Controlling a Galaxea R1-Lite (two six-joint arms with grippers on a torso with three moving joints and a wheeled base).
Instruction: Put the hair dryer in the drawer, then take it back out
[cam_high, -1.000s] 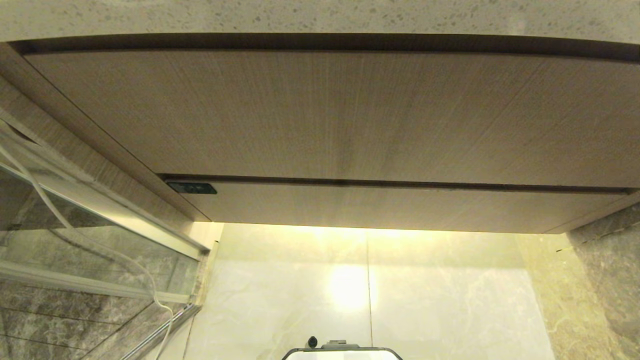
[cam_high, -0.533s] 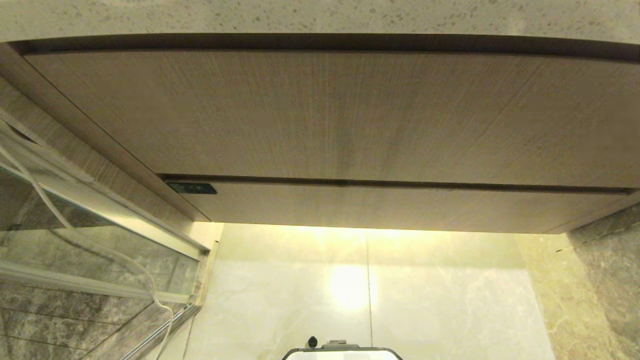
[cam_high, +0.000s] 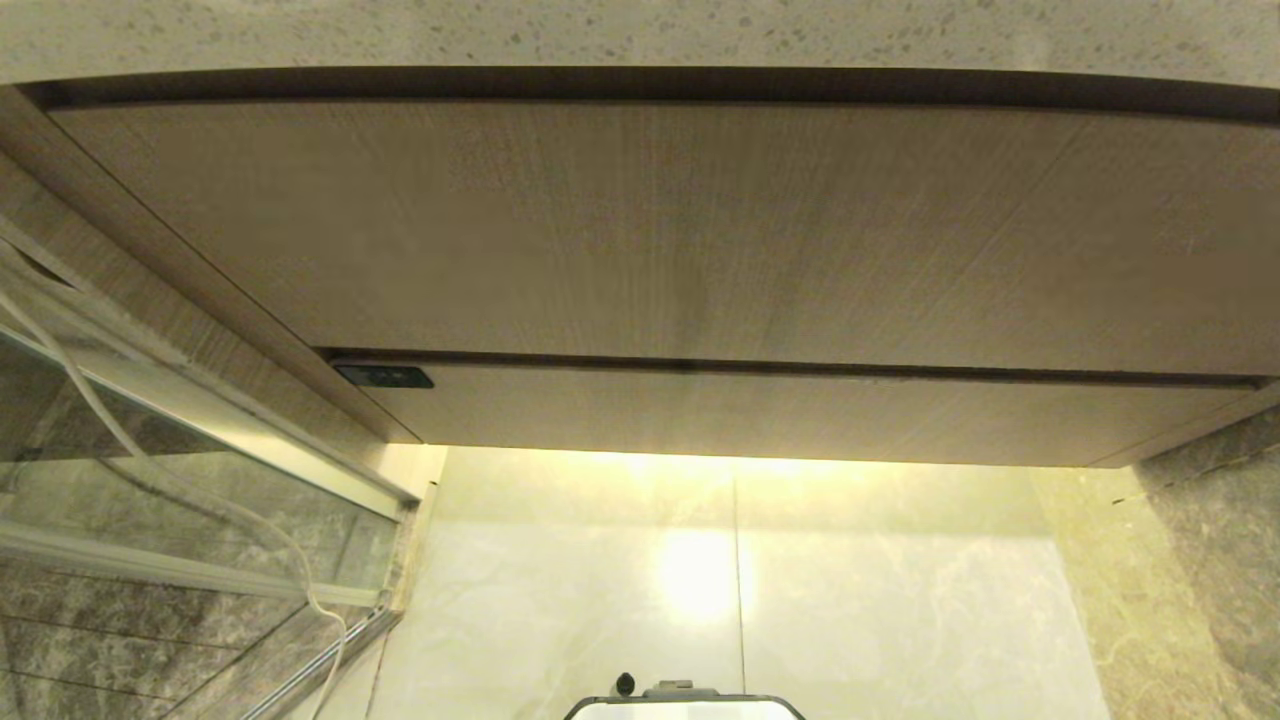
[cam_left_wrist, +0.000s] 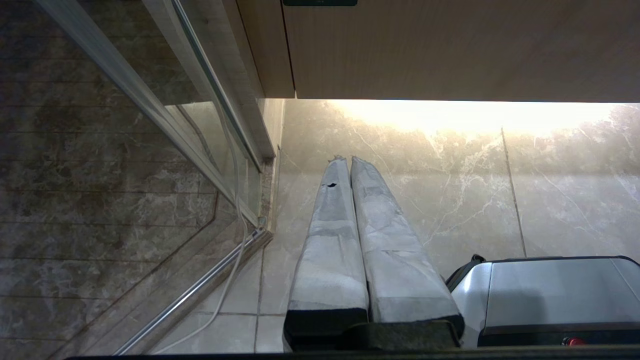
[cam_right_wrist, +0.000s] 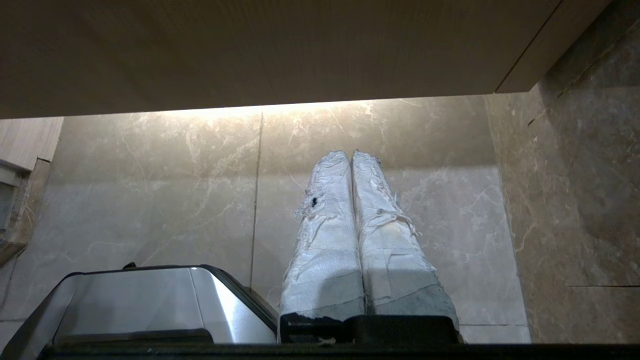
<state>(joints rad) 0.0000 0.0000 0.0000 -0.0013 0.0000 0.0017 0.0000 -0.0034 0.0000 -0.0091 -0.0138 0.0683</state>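
Note:
The drawer (cam_high: 800, 415) is the narrow wood-grain front under the taller panel of the vanity, and it is shut flush. The hair dryer is out of view. Neither gripper shows in the head view. My left gripper (cam_left_wrist: 347, 160) hangs low over the marble floor with its taped fingers (cam_left_wrist: 330, 240) pressed together and nothing between them. In the same way my right gripper (cam_right_wrist: 351, 154) hangs shut and empty, its frayed white fingers (cam_right_wrist: 385, 235) touching. Both sit below the cabinet's lit underside.
A speckled stone countertop (cam_high: 640, 35) tops the taller wood-grain panel (cam_high: 650, 230). A glass shower partition (cam_high: 150, 470) with a hanging white cord (cam_high: 100, 410) stands on the left, a marble wall (cam_high: 1210, 540) on the right. My silver base (cam_left_wrist: 550, 295) sits between the grippers.

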